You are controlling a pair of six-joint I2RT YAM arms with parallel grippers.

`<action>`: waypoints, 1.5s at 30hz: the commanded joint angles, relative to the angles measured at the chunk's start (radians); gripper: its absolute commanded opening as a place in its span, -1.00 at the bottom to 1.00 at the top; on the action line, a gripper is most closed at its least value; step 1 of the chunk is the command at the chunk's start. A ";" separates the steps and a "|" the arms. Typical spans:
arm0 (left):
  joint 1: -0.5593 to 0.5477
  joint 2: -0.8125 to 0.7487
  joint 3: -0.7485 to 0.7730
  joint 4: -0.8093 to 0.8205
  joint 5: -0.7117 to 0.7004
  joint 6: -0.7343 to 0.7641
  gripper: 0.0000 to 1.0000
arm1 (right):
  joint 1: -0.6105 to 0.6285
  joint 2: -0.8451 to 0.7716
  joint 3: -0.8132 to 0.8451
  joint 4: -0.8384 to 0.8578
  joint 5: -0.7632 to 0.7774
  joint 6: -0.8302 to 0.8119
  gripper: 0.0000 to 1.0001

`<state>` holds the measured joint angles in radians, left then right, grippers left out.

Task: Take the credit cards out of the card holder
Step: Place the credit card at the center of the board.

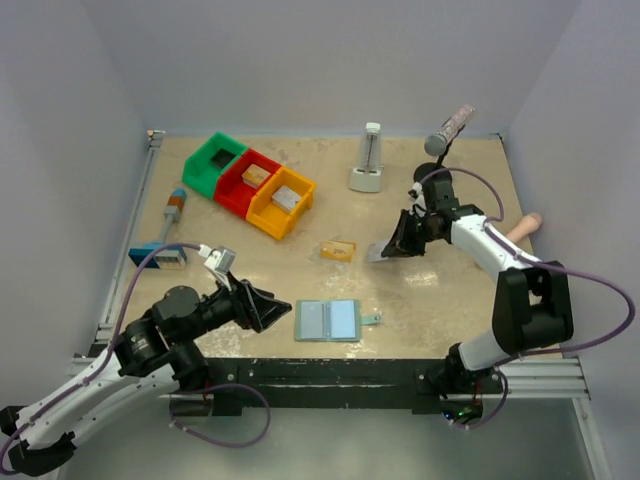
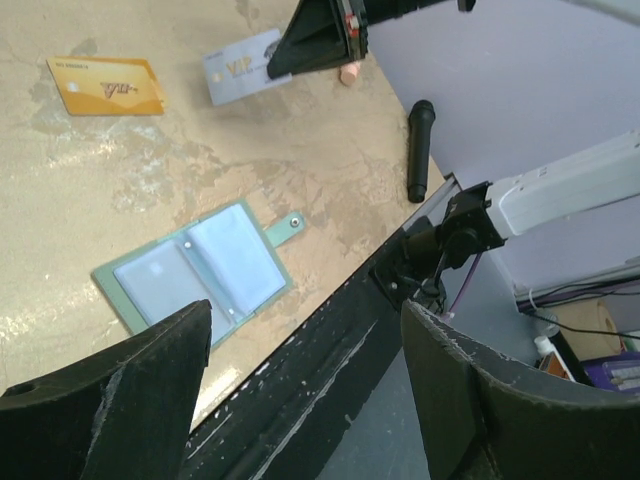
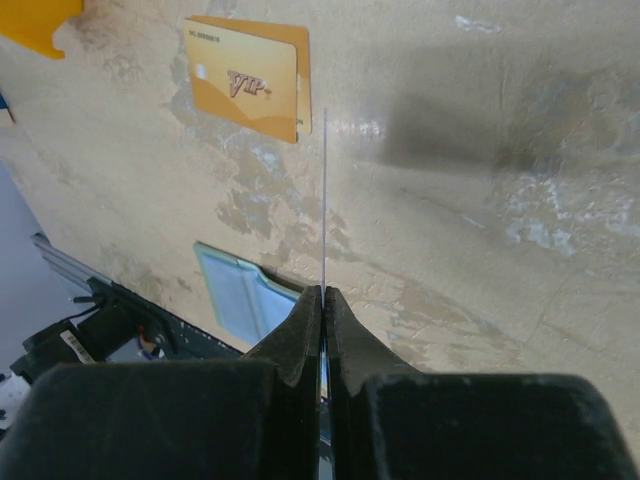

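Pinching a thin, pale grey card (image 2: 235, 72) edge-on, right fingers (image 3: 300, 340) closed tight.
Glossy gold card (image 1: 338, 250) lies flat mid-surface; teal bifold card holder (image 1: 328, 320) lies open by the mottled desk (image 1: 450, 310) near edge, left fingers (image 2: 130, 400) wide.

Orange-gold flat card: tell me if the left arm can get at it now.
Probably yes: the left end effector is open and empty, and the orange-gold flat card lies uncovered beyond the open light blue-teal bifold wallet, with nothing standing between.

Bright even light, soft shadows; near foreground perhaps slightly blurred.
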<state>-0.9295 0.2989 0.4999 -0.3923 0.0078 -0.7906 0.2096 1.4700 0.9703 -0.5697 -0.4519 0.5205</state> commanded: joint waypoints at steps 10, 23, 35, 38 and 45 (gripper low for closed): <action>0.004 0.042 -0.044 0.059 0.081 0.044 0.62 | -0.045 0.180 0.126 -0.070 -0.056 -0.117 -1.00; 0.004 0.040 -0.077 0.089 0.096 0.025 0.62 | -0.075 0.202 0.123 -0.098 -0.022 -0.126 -0.53; 0.004 0.052 -0.081 0.090 0.098 0.022 0.62 | -0.093 0.156 0.107 -0.102 0.041 -0.109 -0.10; 0.004 0.049 -0.078 0.086 0.095 0.022 0.62 | -0.098 0.107 0.090 -0.102 0.079 -0.088 -0.06; 0.004 0.049 -0.100 0.093 0.077 -0.005 0.62 | 0.032 -0.150 0.015 -0.101 0.162 -0.022 -0.03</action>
<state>-0.9295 0.3489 0.4240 -0.3370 0.0929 -0.7700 0.1322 1.4723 1.0195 -0.6651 -0.3573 0.4503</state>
